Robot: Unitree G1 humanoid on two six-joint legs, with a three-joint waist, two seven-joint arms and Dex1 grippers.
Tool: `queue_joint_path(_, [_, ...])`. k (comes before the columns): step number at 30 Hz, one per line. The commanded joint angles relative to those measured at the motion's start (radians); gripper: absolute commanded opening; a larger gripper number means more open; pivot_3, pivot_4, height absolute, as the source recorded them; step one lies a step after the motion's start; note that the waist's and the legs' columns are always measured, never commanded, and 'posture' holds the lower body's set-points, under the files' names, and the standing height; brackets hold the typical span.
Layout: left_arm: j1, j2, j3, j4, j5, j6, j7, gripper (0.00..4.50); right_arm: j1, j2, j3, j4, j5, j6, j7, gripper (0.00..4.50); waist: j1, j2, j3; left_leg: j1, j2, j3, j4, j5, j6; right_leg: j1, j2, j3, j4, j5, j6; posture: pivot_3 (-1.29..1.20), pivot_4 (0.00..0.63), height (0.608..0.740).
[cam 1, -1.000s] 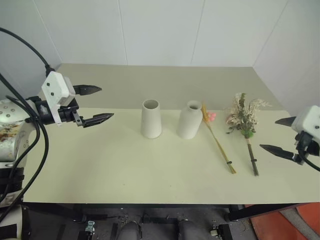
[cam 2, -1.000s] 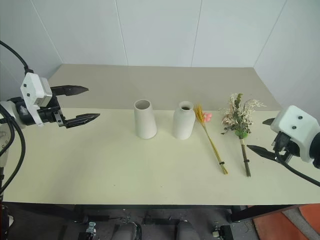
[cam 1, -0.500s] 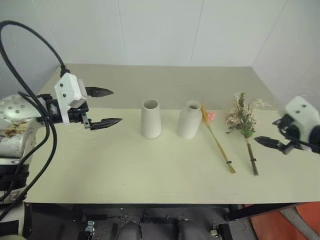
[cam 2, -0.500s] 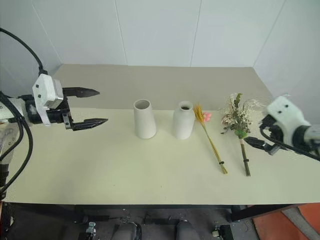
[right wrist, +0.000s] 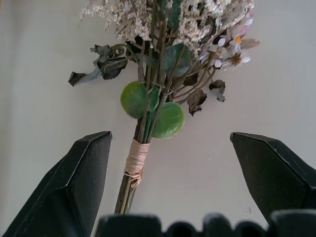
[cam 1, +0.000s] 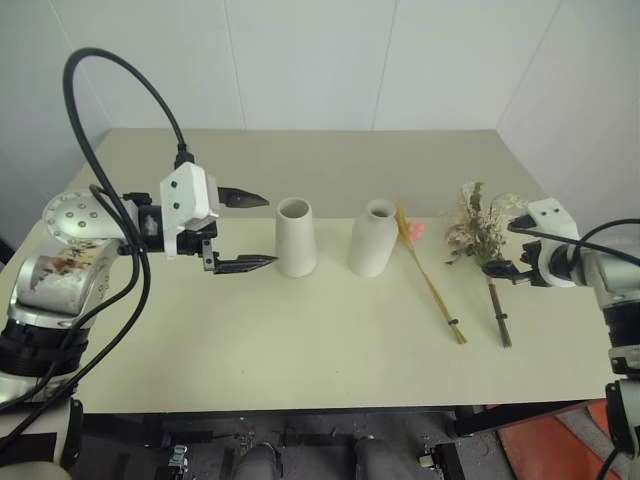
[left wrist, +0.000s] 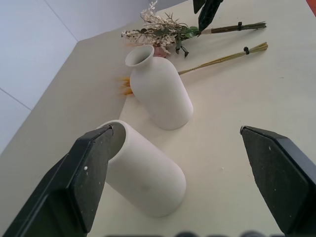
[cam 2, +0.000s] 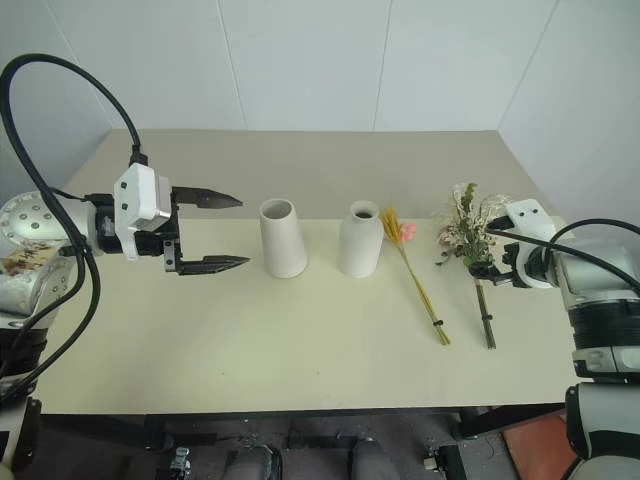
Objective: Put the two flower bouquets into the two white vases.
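Note:
Two white vases stand mid-table: a cone vase (cam 1: pixel 296 238) with a wide mouth and a rounder narrow-necked vase (cam 1: pixel 373 238). Right of them lie the two flower bouquets: a thin yellow grass bunch (cam 1: pixel 432 285) with small pink balls, and a bushy bouquet (cam 1: pixel 480 222) on dark stems. My left gripper (cam 1: pixel 262 231) hovers open just left of the cone vase, pointing at it. My right gripper (cam 2: pixel 487 250) is open over the bushy bouquet's stems; in the right wrist view the twine-bound stem (right wrist: pixel 134 160) lies between the two fingers, which do not touch it.
The cream table (cam 1: pixel 300 340) runs back to white walls. Its front left is bare. The right edge lies close beside my right arm.
My left gripper has slid right, close to the cone vase. My right gripper has swung in from the table's right edge, rolled and dropped over the bushy bouquet's stems. Both stay open.

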Motion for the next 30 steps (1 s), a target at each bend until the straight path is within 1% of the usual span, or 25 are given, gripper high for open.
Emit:
queue_joint_path(1, [0.007, 0.011, 0.024, -0.031, -0.002, 0.009, 0.007, 4.47, -0.051, 0.011, 0.006, 0.057, -0.017, -0.02, 0.018, 4.5, 0.001, 0.0, 0.0, 0.0, 0.0, 0.0, 0.0, 0.0, 0.0, 0.0, 0.0, 0.0, 0.0, 0.0, 0.0, 0.0, 0.15, 0.74])
queue_joint_path(4, [0.012, 0.008, 0.023, -0.029, 0.004, 0.009, 0.011, 4.5, -0.073, 0.03, 0.04, 0.117, -0.042, -0.036, 0.032, 3.91, 0.001, 0.0, 0.0, 0.0, 0.0, 0.0, 0.0, 0.0, 0.0, 0.0, 0.0, 0.0, 0.0, 0.0, 0.0, 0.0, 0.15, 0.74])
queue_joint_path(8, [0.019, 0.011, 0.029, -0.027, 0.013, 0.006, 0.017, 4.5, -0.096, 0.048, 0.039, 0.188, -0.053, -0.057, 0.032, 2.57, 0.002, 0.0, 0.0, 0.0, 0.0, 0.0, 0.0, 0.0, 0.0, 0.0, 0.0, 0.0, 0.0, 0.0, 0.0, 0.0, 0.15, 0.74])
queue_joint_path(13, [0.035, 0.036, 0.057, 0.0, 0.032, -0.004, 0.022, 4.5, -0.114, 0.062, 0.034, 0.235, -0.067, -0.07, 0.034, 0.72, 0.001, 0.0, 0.0, 0.0, 0.0, 0.0, 0.0, 0.0, 0.0, 0.0, 0.0, 0.0, 0.0, 0.0, 0.0, 0.0, 0.15, 0.74])
queue_joint_path(14, [0.035, 0.041, 0.061, 0.007, 0.036, -0.006, 0.022, 4.5, -0.115, 0.064, 0.03, 0.238, -0.067, -0.071, 0.031, 0.4, 0.001, 0.0, 0.0, 0.0, 0.0, 0.0, 0.0, 0.0, 0.0, 0.0, 0.0, 0.0, 0.0, 0.0, 0.0, 0.0, 0.15, 0.74])
queue_joint_path(15, [0.035, 0.048, 0.065, 0.014, 0.041, -0.009, 0.023, 4.5, -0.116, 0.066, 0.025, 0.237, -0.069, -0.07, 0.022, 0.22, 0.0, 0.0, 0.0, 0.0, 0.0, 0.0, 0.0, 0.0, 0.0, 0.0, 0.0, 0.0, 0.0, 0.0, 0.0, 0.0, 0.15, 0.74])
queue_joint_path(16, [0.034, 0.052, 0.068, 0.019, 0.044, -0.01, 0.023, 4.5, -0.116, 0.068, 0.022, 0.236, -0.07, -0.07, 0.016, 0.22, 0.0, 0.0, 0.0, 0.0, 0.0, 0.0, 0.0, 0.0, 0.0, 0.0, 0.0, 0.0, 0.0, 0.0, 0.0, 0.0, 0.15, 0.74])
queue_joint_path(18, [0.029, 0.059, 0.077, 0.033, 0.047, -0.015, 0.025, 4.5, -0.113, 0.071, -0.005, 0.227, -0.08, -0.1, -0.041, 0.22, 0.0, 0.0, 0.0, 0.0, 0.0, 0.0, 0.0, 0.0, 0.0, 0.0, 0.0, 0.0, 0.0, 0.0, 0.0, 0.0, 0.15, 0.74])
queue_joint_path(19, [0.028, 0.063, 0.085, 0.041, 0.046, -0.017, 0.026, 4.5, -0.116, 0.074, -0.038, 0.215, -0.078, -0.12, -0.087, 0.22, 0.0, 0.0, 0.0, 0.0, 0.0, 0.0, 0.0, 0.0, 0.0, 0.0, 0.0, 0.0, 0.0, 0.0, 0.0, 0.0, 0.15, 0.74])
queue_joint_path(23, [0.04, 0.072, 0.173, 0.085, -0.001, -0.014, 0.029, 4.5, -0.086, 0.087, -0.15, 0.011, -0.098, -0.294, -0.266, 0.22, 0.0, 0.003, 0.002, -0.002, 0.0, 0.0, 0.0, 0.0, 0.0, -0.002, 0.0, 0.0, 0.0, 0.0, 0.0, 0.0, 0.15, 0.74])
queue_joint_path(26, [0.079, 0.111, 0.22, 0.129, 0.01, -0.023, 0.013, 4.5, -0.092, 0.167, -0.283, -0.184, -0.036, -0.386, -0.362, 0.22, -0.012, 0.004, 0.002, -0.002, 0.001, 0.0, -0.002, 0.0, 0.0, -0.004, 0.0, 0.0, 0.001, 0.0, 0.0, 0.0, 0.15, 0.74])
queue_joint_path(28, [0.109, 0.139, 0.234, 0.165, 0.034, -0.046, 0.005, 4.5, -0.1, 0.23, -0.318, -0.295, 0.0, -0.46, -0.376, 0.22, -0.017, 0.004, 0.002, -0.002, 0.001, -0.001, -0.002, 0.0, 0.0, -0.004, 0.001, 0.0, 0.001, 0.0, 0.0, 0.0, 0.15, 0.74])
queue_joint_path(30, [0.13, 0.151, 0.246, 0.191, 0.04, -0.061, 0.006, 4.5, -0.132, 0.324, -0.34, -0.372, 0.039, -0.511, -0.417, 0.22, -0.022, 0.004, 0.002, -0.001, 0.001, -0.002, -0.002, 0.0, 0.0, -0.003, 0.001, -0.001, 0.002, 0.0, 0.0, 0.0, 0.15, 0.74])
